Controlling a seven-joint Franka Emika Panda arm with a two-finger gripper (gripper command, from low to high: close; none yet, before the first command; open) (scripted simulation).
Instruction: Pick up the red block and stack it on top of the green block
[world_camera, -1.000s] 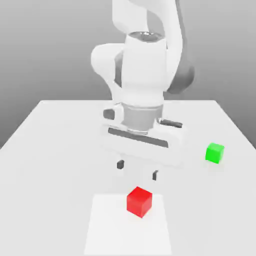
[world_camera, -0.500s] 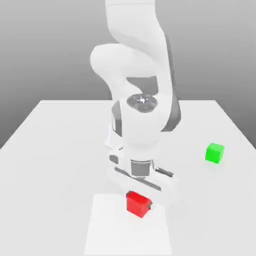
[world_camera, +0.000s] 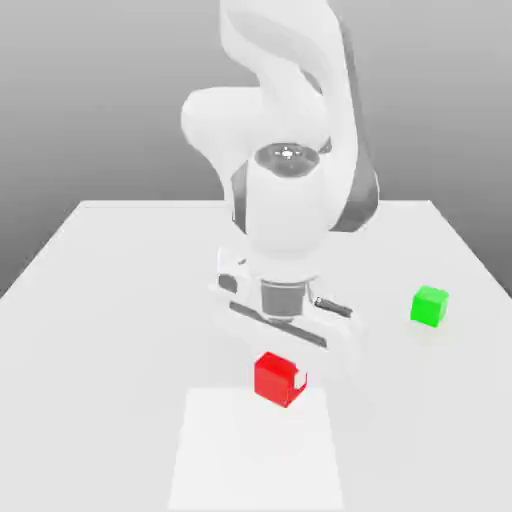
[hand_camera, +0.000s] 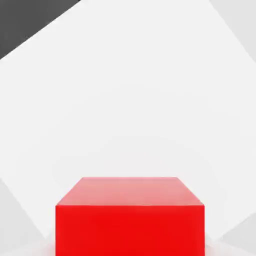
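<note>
Lower centre of the exterior view: a pale square (world_camera: 255, 455) lies on the white table (world_camera: 100, 350). Just above its far edge in the frame, the red block (world_camera: 274, 380) is clasped between the fingers of the gripper (world_camera: 281, 372); it appears lifted, though white on white makes its clearance hard to judge. The grip crosses the block at a slant to the frame; a shallow or uneven hold could let it twist or slip during transfer. At middle right stands the green block (world_camera: 429, 307), upright and uncovered. Too low an approach could knock it aside; an off-centre release could topple the stack. Open tabletop separates the two blocks, and the right table edge lies beyond the green one.
</note>
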